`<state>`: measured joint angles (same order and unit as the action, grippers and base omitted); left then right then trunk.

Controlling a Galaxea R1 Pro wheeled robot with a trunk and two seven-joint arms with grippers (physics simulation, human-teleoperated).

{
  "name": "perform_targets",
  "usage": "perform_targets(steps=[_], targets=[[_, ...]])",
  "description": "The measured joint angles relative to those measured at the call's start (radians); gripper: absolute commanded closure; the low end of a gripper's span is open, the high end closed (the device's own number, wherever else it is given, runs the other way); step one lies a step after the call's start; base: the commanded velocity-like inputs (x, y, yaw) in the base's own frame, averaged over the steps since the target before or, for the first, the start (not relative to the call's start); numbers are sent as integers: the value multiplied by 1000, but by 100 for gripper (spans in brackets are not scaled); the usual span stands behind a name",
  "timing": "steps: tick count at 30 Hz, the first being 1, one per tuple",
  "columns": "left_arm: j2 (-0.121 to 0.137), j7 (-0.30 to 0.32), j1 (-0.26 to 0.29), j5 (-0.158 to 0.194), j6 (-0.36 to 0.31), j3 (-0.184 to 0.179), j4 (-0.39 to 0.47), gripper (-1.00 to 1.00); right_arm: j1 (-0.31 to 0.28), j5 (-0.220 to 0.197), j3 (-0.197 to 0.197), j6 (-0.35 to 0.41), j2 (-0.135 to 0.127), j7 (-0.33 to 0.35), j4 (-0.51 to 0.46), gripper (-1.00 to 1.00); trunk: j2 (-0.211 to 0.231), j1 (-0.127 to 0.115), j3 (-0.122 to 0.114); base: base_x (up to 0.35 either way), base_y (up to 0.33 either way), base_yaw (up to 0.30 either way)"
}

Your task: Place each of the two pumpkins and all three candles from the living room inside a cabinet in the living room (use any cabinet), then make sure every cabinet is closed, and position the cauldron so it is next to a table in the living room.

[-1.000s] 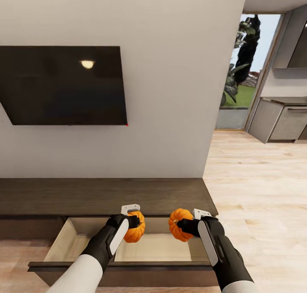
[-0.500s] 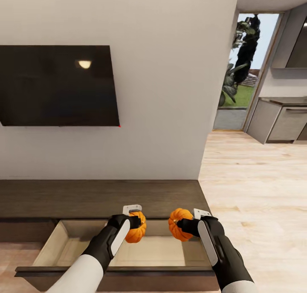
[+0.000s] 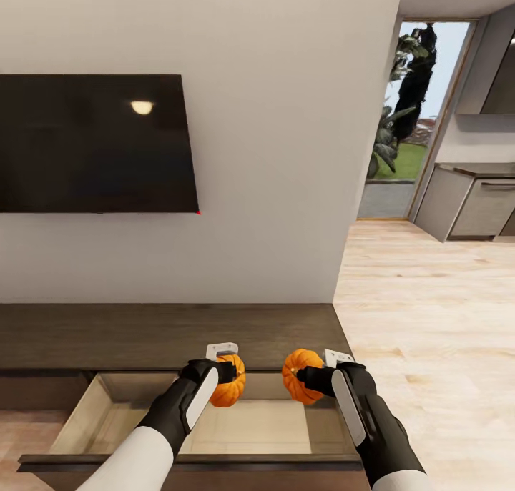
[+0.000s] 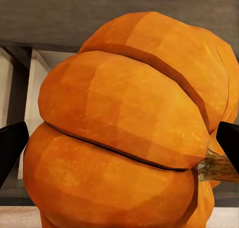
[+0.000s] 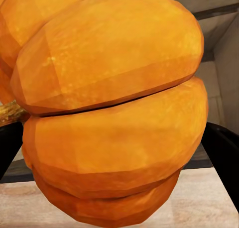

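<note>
Each of my grippers holds one orange ribbed pumpkin over the open drawer [image 3: 107, 419] of the low dark brown cabinet [image 3: 164, 334]. My left gripper [image 3: 227, 378] is shut on a pumpkin [image 3: 230, 384], close up in the left wrist view as a pumpkin [image 4: 124, 133] with its stem to one side. My right gripper [image 3: 306, 378] is shut on the other pumpkin [image 3: 299, 377], large in the right wrist view [image 5: 114, 103]. The drawer's pale inside lies bare below both pumpkins. The candles and the cauldron are out of view.
A black television [image 3: 93, 144] hangs on the white wall above the cabinet. To the right, light wood floor [image 3: 429, 319] runs toward grey kitchen units [image 3: 472, 201] and a glass door [image 3: 408, 119] with plants outside.
The whole view has shifted, so the camera moved: the cabinet and television sit further left and the drawer slightly lower. Both grippers keep their pumpkins at the same spot.
</note>
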<state>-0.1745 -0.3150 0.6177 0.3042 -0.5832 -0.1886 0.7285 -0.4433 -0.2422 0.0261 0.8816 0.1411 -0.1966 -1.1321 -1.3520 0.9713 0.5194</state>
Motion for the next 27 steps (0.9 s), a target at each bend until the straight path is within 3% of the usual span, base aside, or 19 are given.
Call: perform_targets(steps=[6, 27], targets=[[0, 0, 0, 0, 1, 0, 0, 100, 0, 1, 0, 1, -1, 0, 0, 100, 0, 0, 0, 0, 0, 0], [0, 0, 0, 0, 4, 0, 0, 100, 0, -4, 1, -1, -1, 0, -1, 100, -147, 80, 66, 0, 0, 0]])
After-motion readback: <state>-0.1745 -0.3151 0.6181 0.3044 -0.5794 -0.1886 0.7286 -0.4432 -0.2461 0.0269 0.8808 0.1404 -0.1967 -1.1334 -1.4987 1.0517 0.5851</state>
